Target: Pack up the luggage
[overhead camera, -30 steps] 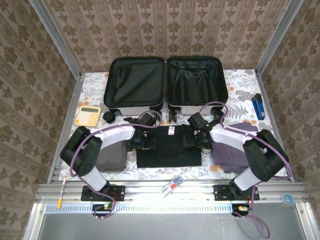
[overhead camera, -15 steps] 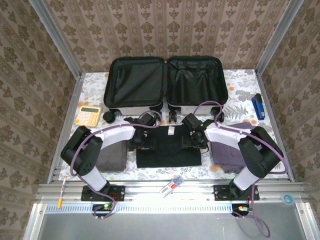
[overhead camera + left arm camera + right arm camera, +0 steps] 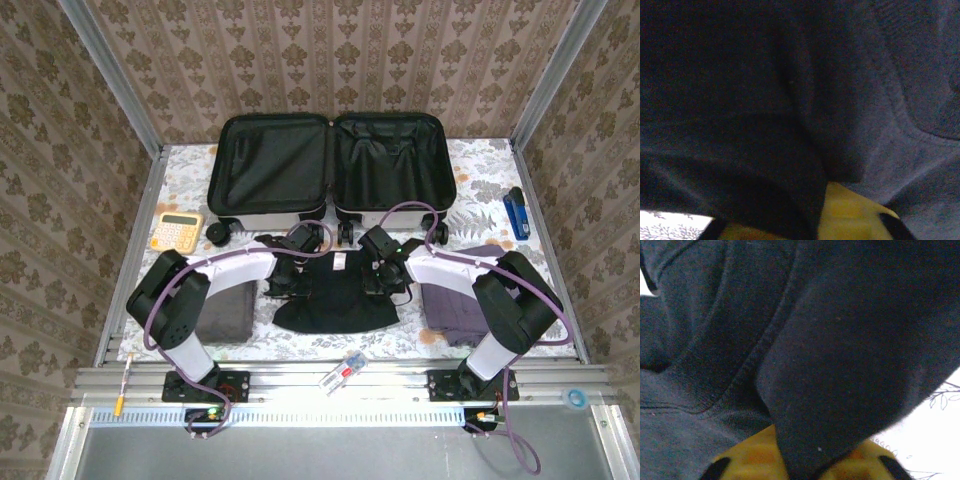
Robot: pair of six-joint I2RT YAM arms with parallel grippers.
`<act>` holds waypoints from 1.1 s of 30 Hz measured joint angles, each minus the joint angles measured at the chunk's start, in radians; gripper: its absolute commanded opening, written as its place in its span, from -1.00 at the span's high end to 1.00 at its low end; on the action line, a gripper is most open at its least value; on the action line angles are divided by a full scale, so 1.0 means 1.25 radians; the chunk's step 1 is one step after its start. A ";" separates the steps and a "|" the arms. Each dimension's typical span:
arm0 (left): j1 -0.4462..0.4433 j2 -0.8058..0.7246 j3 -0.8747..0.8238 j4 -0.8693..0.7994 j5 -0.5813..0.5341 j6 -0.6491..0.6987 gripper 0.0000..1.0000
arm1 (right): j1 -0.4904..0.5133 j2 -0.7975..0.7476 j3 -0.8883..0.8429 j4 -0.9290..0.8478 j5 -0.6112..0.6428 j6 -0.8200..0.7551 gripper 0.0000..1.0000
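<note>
I have both tools clamped on the black folded garment (image 3: 335, 295): the left tool (image 3: 283, 283) has its jaws together on one side edge, the right tool (image 3: 383, 279) on the opposite edge. Both wrist cameras show dark knit cloth bunched right at the fingers. The garment spans the gap between the two tools, and its near edge sags in a curve.

The luggage (image 3: 270, 165) lies open and flat just beyond both tools, black lining up and both halves empty, with its wheels on the side nearest the tools.

To do this lift well, I'd raise both tools together and level. I'd hold the spacing so the fold doesn't open, and get the hanging hem above the luggage rim and wheels before carrying forward. I think uneven height would let the cloth slide out of one pinch.

The table (image 3: 480, 190) has a pale floral cover. A grey folded stack (image 3: 225, 315) lies outside the left tool and a purplish one (image 3: 455, 305) outside the right. Patterned brown wallpaper closes in three sides, so there's little room to swing wide.
</note>
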 measured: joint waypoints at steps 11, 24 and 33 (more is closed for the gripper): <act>-0.008 -0.050 0.043 -0.066 -0.018 0.009 1.00 | 0.001 -0.047 0.026 -0.058 -0.001 -0.036 1.00; -0.015 -0.113 0.293 -0.223 -0.036 0.062 1.00 | -0.056 -0.208 0.193 -0.220 -0.037 -0.107 1.00; 0.013 -0.085 0.471 -0.228 -0.031 0.110 1.00 | -0.183 -0.224 0.292 -0.256 -0.085 -0.169 1.00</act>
